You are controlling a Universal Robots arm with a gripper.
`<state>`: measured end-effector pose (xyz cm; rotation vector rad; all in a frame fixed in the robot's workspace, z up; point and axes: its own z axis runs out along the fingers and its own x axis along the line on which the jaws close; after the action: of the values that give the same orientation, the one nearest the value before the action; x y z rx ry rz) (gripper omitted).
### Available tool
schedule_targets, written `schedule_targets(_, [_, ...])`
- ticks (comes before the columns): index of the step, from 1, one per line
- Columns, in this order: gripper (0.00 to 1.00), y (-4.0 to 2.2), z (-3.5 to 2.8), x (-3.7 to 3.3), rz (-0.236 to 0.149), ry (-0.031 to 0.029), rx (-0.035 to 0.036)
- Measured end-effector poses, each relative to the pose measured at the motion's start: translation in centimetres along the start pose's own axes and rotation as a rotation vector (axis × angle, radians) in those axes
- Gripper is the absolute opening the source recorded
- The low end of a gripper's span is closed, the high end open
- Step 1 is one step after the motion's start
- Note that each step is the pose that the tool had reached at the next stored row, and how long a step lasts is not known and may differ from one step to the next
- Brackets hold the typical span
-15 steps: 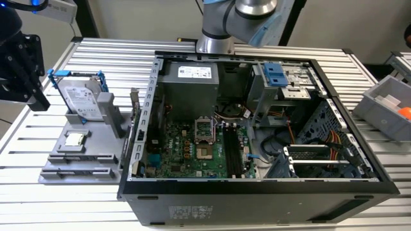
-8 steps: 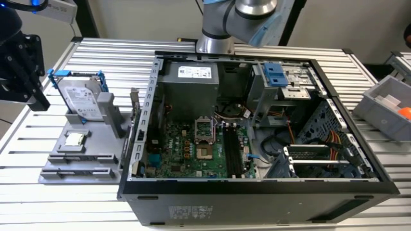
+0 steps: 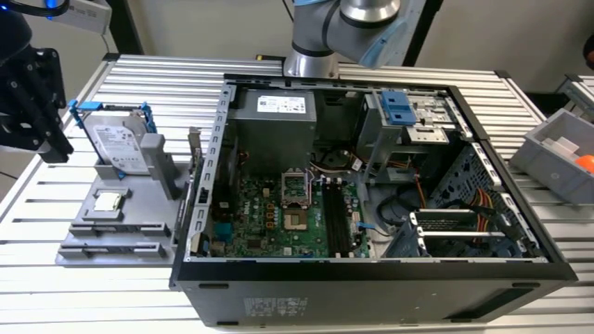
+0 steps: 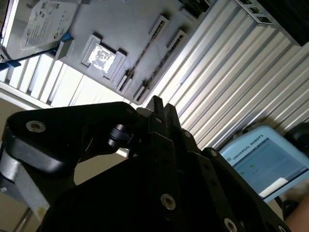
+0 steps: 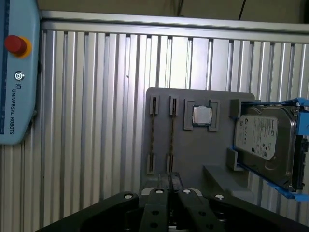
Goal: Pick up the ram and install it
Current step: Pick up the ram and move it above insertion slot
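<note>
Two thin ram sticks stand on edge in the slotted holders of the grey fixture tray (image 3: 93,209). They show as narrow lines in both wrist views, one ram stick (image 5: 153,135) beside another (image 5: 172,135), and again as one stick (image 4: 144,54) and its neighbour (image 4: 159,60). My black gripper (image 3: 54,149) hangs over the table at the exterior view's left, off to the side of the tray and apart from it. Its fingertips (image 5: 164,180) sit pressed together with nothing between them. The open computer case (image 3: 371,271) lies to the tray's right, with dark memory slots (image 3: 336,219) on its motherboard.
A silver hard drive (image 3: 116,142) in a blue bracket and a small square CPU chip (image 3: 110,202) share the tray. A light blue teach pendant (image 5: 14,87) lies on the ribbed table. A grey bin (image 3: 557,156) stands at the exterior view's right.
</note>
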<state>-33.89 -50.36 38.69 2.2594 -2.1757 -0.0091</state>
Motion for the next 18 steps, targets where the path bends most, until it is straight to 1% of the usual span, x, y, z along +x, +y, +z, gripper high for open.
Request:
schedule_targets(13, [1.0, 0.01, 0.0, 0.0, -0.001, 0.0001, -0.0002])
schedule_targets(16, [1.0, 0.0, 0.05, 0.0, -0.001, 0.0001, -0.0001])
schedule_targets(18, [1.0, 0.0, 0.21, 0.0, 0.003, 0.0, 0.0])
